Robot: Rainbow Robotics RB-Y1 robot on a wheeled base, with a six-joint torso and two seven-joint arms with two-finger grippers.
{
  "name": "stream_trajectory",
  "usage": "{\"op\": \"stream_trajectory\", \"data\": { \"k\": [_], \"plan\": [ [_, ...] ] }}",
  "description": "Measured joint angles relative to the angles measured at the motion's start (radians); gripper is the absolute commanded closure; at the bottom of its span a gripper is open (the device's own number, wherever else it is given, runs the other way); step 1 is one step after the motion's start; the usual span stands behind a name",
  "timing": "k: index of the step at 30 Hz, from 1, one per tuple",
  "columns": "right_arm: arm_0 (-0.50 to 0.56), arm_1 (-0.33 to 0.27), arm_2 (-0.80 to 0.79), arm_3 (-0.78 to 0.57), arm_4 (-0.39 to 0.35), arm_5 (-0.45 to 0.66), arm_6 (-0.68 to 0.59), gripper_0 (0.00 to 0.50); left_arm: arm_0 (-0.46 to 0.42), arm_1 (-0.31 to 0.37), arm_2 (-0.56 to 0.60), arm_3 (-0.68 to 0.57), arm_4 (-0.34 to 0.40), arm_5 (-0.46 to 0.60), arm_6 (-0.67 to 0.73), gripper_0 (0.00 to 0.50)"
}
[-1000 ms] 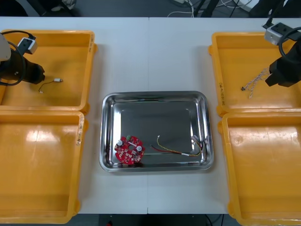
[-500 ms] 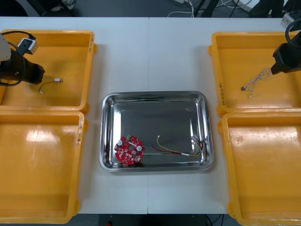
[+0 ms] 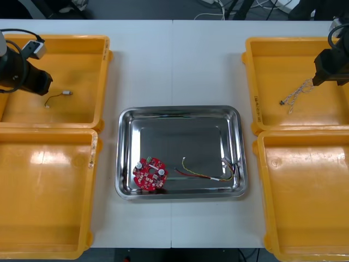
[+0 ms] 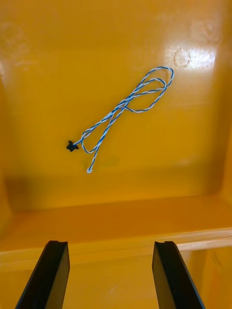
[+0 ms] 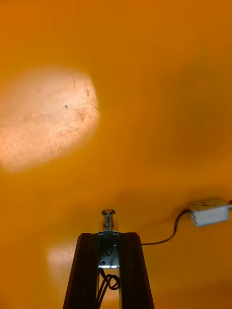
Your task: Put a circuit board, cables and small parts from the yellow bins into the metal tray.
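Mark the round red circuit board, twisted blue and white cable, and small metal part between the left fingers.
Round red circuit board [image 3: 149,174]: front view, board centre.
Twisted blue and white cable [image 4: 118,110]: right wrist view, mid-strand.
Small metal part [image 5: 108,223]: left wrist view, its spring end.

Small metal part [image 5: 108,223] half hidden in left pincer [image 5: 108,237] — its black wire [image 5: 107,282] lost between the fingers

Black arms [image 3: 16,81], flat black fingers [image 4: 50,275], small grey wrist boxes [image 3: 34,49].

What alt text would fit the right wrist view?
A twisted blue and white cable lies looped on the floor of a yellow bin. The right gripper hovers open, short of the cable and not touching it.
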Motion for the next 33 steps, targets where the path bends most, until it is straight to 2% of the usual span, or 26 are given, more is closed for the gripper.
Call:
{"op": "stream_trajectory", "data": {
  "k": [10,14,20,23,30,33],
  "plan": [
    [-0.022,0.04,-0.03,0.089,0.07,0.0,-0.016,0.0,0.0,0.004,0.04,-0.182,-0.059,0.194,0.0,0.5],
    [-0.024,0.069,-0.07,0.09,0.125,0.0,-0.066,0.0,0.0,0.004,0.04,-0.285,-0.109,0.295,0.001,0.5],
    [-0.024,0.099,-0.12,0.092,0.145,-0.001,-0.163,0.0,0.0,-0.008,0.04,-0.41,-0.144,0.403,0.024,0.5],
    [-0.025,0.11,-0.121,0.093,0.16,-0.023,-0.168,0.0,0.0,-0.031,0.039,-0.474,-0.166,0.451,0.094,0.5],
    [-0.039,0.135,-0.121,0.159,0.183,-0.151,-0.168,0.0,0.0,-0.089,-0.003,-0.604,-0.2,0.535,0.386,0.5],
    [-0.056,0.142,-0.121,0.215,0.201,-0.187,-0.167,0.0,0.0,-0.119,-0.036,-0.661,-0.209,0.563,0.423,0.5]
  ]
}}
